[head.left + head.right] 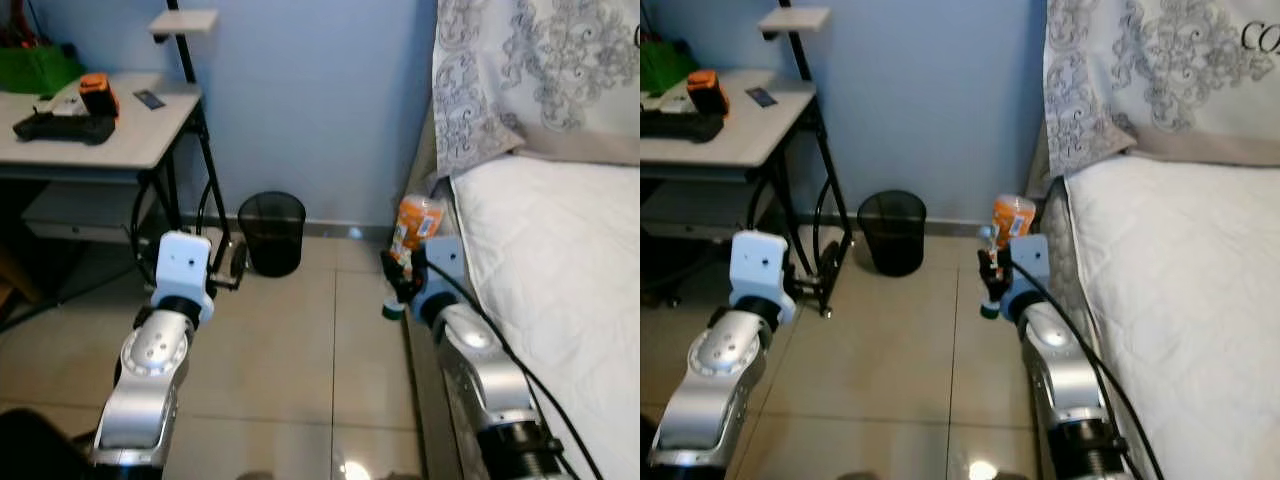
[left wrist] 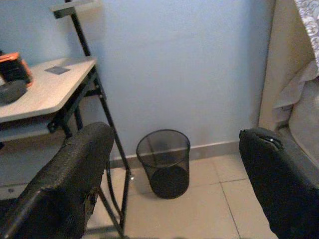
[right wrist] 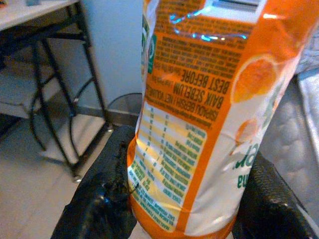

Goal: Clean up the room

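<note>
My right gripper [image 1: 402, 272] is shut on an orange plastic drink bottle [image 1: 414, 226], held upside down beside the bed's edge, green cap [image 1: 392, 311] at the bottom. In the right wrist view the bottle's orange label [image 3: 199, 114] sits between both black fingers [image 3: 107, 194]. A black mesh wastebasket [image 1: 272, 232] stands on the tiled floor against the blue wall, left of the bottle. My left gripper [image 2: 174, 174] is open and held in the air, pointing at the wastebasket [image 2: 164, 163].
A bed with a white sheet [image 1: 560, 290] and a patterned pillow [image 1: 530, 70] lies on the right. A white desk [image 1: 110, 140] with black legs stands at left, carrying a black controller [image 1: 62, 128] and an orange-black device [image 1: 98, 95]. Cables hang below it.
</note>
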Available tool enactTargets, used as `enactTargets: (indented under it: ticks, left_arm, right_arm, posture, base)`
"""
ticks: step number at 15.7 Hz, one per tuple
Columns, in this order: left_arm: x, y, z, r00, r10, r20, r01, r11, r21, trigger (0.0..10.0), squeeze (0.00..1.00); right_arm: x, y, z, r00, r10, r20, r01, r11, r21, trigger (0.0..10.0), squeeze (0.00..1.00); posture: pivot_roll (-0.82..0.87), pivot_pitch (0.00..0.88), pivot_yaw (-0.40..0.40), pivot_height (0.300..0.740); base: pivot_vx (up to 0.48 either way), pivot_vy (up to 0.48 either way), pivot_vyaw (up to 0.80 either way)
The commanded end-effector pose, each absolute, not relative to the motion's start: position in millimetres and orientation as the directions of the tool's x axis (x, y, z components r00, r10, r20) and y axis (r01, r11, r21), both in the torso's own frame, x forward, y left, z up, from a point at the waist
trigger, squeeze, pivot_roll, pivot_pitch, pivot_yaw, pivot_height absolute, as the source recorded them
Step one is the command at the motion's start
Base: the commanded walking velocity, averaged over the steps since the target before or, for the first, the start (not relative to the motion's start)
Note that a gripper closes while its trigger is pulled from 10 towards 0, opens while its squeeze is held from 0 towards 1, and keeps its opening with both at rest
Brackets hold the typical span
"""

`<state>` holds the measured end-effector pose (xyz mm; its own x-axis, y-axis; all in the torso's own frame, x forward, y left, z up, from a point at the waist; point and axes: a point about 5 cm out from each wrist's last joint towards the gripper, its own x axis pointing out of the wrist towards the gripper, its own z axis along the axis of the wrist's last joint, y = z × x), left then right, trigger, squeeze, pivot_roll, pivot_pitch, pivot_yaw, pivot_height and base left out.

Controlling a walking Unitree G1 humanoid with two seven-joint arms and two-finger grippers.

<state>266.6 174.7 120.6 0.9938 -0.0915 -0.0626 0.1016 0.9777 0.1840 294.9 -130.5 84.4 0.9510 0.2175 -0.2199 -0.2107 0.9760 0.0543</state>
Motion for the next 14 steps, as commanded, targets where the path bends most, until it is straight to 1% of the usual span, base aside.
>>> enactTargets:
  ticks: [1,9,14]
  left_arm:
    - [267.9,166.6,121.5,0.991,-0.118,-0.059,0.127,0.977,0.172,10.0,0.41]
    - [268.5,166.0,121.9,0.991,-0.120,-0.057,0.128,0.977,0.172,10.0,0.42]
    - [264.5,164.4,119.4,0.990,-0.127,-0.066,0.136,0.975,0.175,10.0,0.43]
  right_arm:
    - [296.6,-141.0,86.2,0.958,0.187,-0.217,-0.179,0.982,0.053,10.0,0.00]
    - [298.7,-142.0,87.8,0.960,0.181,-0.215,-0.172,0.983,0.060,10.0,0.00]
    - [294.3,-141.2,85.1,0.959,0.177,-0.223,-0.164,0.984,0.073,10.0,0.00]
  posture:
    - [0.11,0.047,0.014,0.740]
    - [0.11,0.038,0.011,0.740]
    - [0.10,0.040,0.005,0.740]
  base:
    - [0.337,0.000,0.00]
    - [0.338,0.000,0.00]
    - [0.337,0.000,0.00]
